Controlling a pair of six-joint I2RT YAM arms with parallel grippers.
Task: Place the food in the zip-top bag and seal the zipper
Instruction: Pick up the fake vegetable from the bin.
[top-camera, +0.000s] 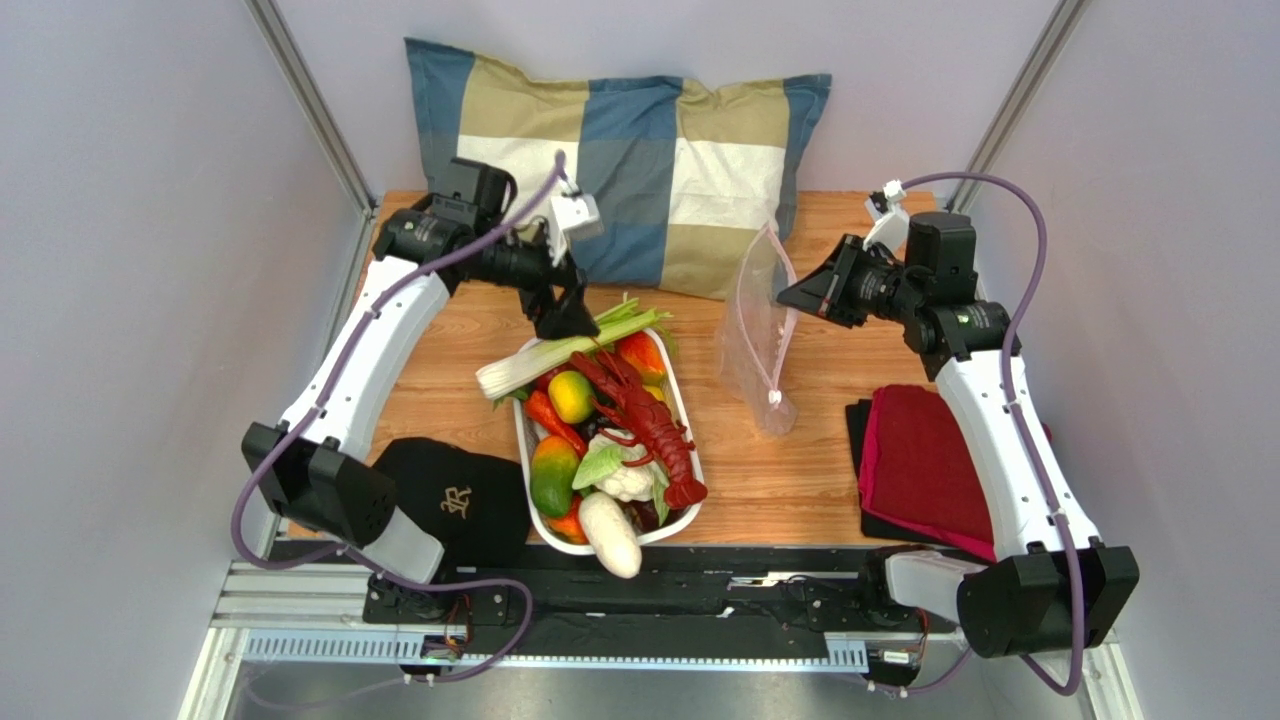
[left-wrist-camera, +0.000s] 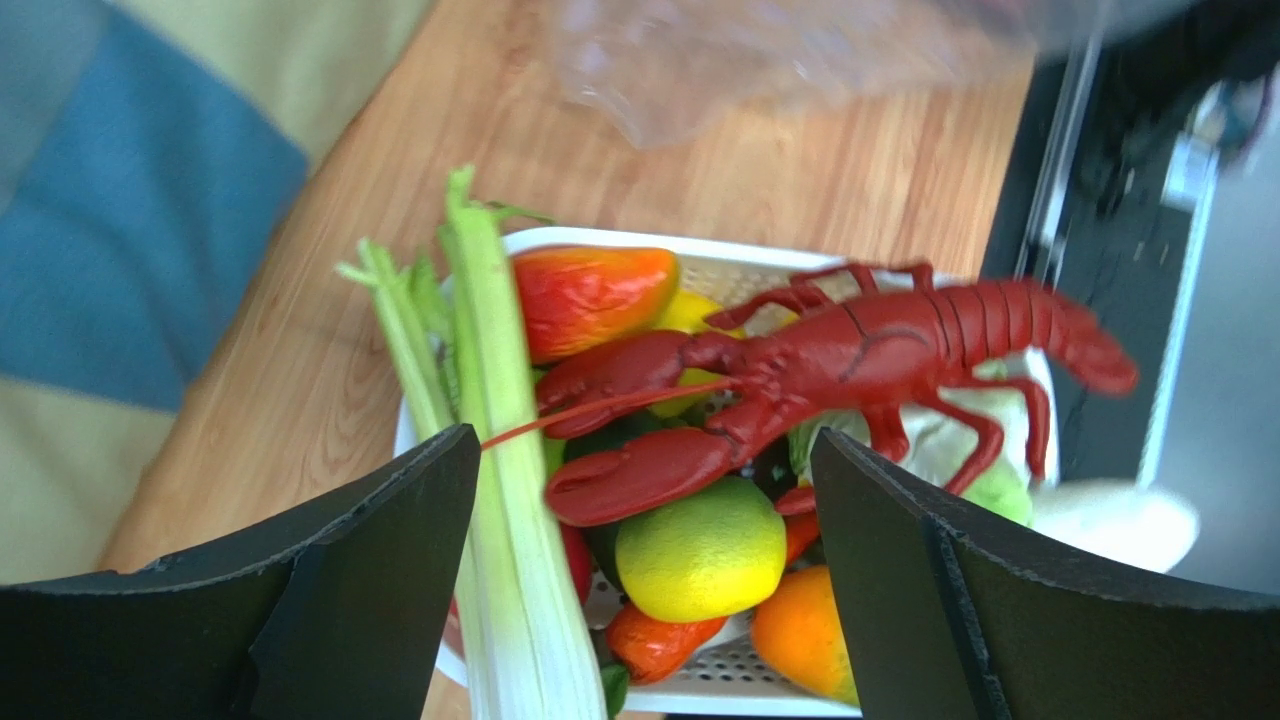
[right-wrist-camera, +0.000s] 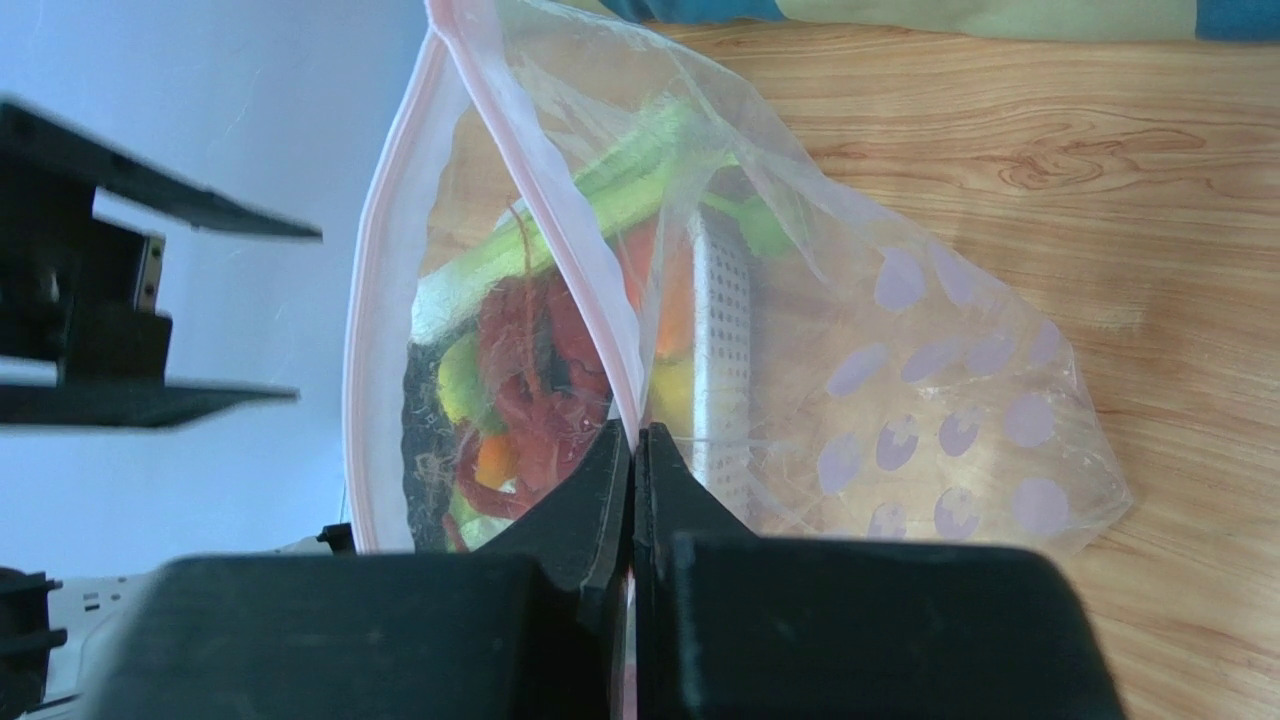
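The food lies heaped in a white slotted basket: a green-and-white stalk, a red lobster, a yellow-green fruit, an orange and a red-yellow fruit. My left gripper hangs open just above the basket's far end, beside the stalk, holding nothing. The clear zip-top bag hangs from my right gripper to the right of the basket with its mouth gaping. My right gripper is shut on the pinkish zipper at the mouth's rim and holds the bag up. No food shows inside the bag.
A checked pillow lies along the table's back edge. A black cap sits near the front left, close to the left arm's base. A red cloth on a dark one lies at the front right under the right arm.
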